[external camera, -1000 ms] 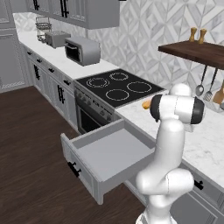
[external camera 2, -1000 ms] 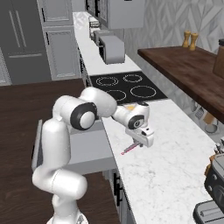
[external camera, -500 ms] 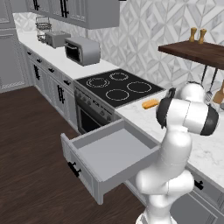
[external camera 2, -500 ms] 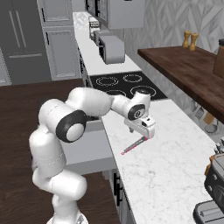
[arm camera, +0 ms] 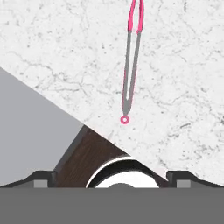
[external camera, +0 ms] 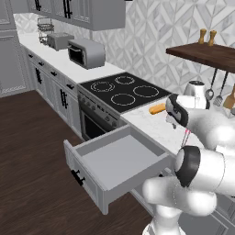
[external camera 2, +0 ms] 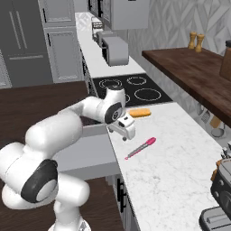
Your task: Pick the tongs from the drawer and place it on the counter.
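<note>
Currently, note the counter: a long marble slab running from the cooktop toward you, with open surface that suits a flat, rolling-free placement. Beside it, on the left in the right base view, the drawer stands pulled fully out, its floor bare, which is consistent with the pick being done.

Check the tongs next. They lie flat on the marble, well inside the front edge, with the pink tips pointing toward the far right and the ringed joint end nearest the edge. In the hand view the tongs rest alone on the stone, arms nearly closed, touching nothing else. You may judge the placement complete, since nothing supports them but the slab.

Observe the bun at the far end of the marble, near the cooktop and apart from the tongs, so it does not interfere.

Finally, inspect the gripper. It hangs over the counter's front edge, just above the gap between slab and drawer, near the tongs' joint end but clear of them. Its tips sit at the two bottom corners of the hand view, so you can read the pincer as spread wide and carrying nothing.
</note>
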Available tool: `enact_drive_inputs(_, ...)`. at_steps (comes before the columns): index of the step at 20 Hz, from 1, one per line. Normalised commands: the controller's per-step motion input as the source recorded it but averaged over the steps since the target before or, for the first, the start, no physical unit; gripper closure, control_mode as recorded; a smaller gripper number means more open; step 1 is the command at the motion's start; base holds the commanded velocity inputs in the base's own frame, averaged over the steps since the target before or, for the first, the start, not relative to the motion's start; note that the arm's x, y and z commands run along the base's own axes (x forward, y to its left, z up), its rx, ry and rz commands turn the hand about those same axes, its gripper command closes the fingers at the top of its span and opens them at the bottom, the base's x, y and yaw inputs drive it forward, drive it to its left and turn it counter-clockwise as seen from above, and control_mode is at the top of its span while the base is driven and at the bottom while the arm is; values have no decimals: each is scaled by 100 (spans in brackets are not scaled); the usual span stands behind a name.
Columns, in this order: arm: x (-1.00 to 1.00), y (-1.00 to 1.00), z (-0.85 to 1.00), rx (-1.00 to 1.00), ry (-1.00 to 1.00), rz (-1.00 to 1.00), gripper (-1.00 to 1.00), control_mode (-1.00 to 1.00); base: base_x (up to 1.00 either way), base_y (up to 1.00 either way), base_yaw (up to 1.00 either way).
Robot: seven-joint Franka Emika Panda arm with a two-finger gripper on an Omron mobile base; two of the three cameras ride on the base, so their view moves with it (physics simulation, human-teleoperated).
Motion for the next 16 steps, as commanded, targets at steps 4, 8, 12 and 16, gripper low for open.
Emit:
enact_drive_inputs(4,-80,100,66,-6,0,19,-100,-100,0,0,0)
enact_drive_inputs(8,-78,100,81,0,-9,18,-100,-100,0,0,0)
enact_drive_inputs(12,-76,100,57,0,-22,16,-100,-100,0,0,0)
enact_drive_inputs(16,-85,96,55,0,-23,16,-100,-100,0,0,0)
